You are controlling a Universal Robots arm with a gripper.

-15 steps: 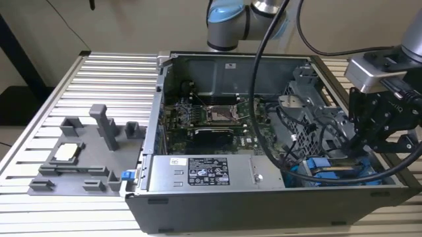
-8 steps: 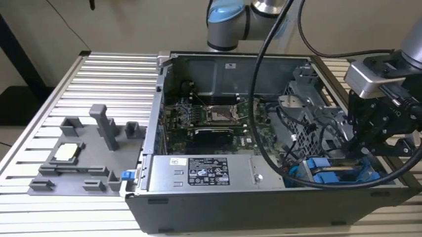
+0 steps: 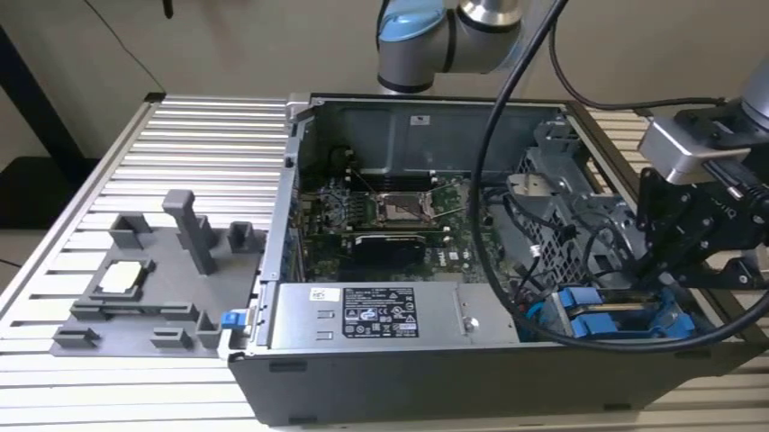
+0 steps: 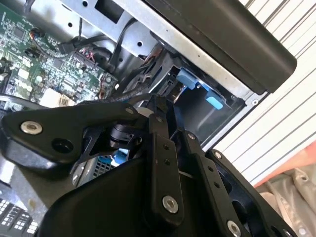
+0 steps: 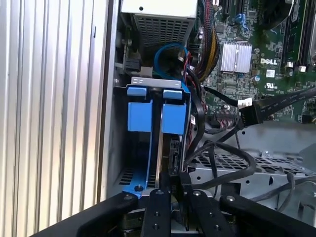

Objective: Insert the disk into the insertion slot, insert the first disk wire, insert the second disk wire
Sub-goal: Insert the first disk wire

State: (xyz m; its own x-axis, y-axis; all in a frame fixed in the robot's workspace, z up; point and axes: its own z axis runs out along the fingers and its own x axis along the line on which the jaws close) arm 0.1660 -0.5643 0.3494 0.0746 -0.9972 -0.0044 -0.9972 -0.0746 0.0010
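Observation:
The disk (image 5: 159,148) stands on edge in its bright blue frame (image 5: 140,116) inside the grey sheet-metal insertion slot (image 5: 116,143). The exterior view shows the disk's blue tabs (image 3: 607,322) at the case's near right corner. My gripper (image 5: 176,181) sits at the disk's connector end with its fingers (image 5: 160,200) drawn together on a black wire plug against the disk's edge. The second wrist view has the gripper (image 4: 158,104) reaching into the slot beside the blue tabs (image 4: 190,79). Another black plug (image 5: 249,114) with a white tag hangs loose nearby.
The open computer case (image 3: 270,270) lies on a ribbed metal table (image 3: 193,153), with the motherboard (image 3: 384,225) and a silver power-supply box (image 3: 373,315) inside. A grey plastic fixture tray (image 3: 157,288) stands at the exterior view's left. Loose black cables (image 5: 222,168) crowd the perforated cage.

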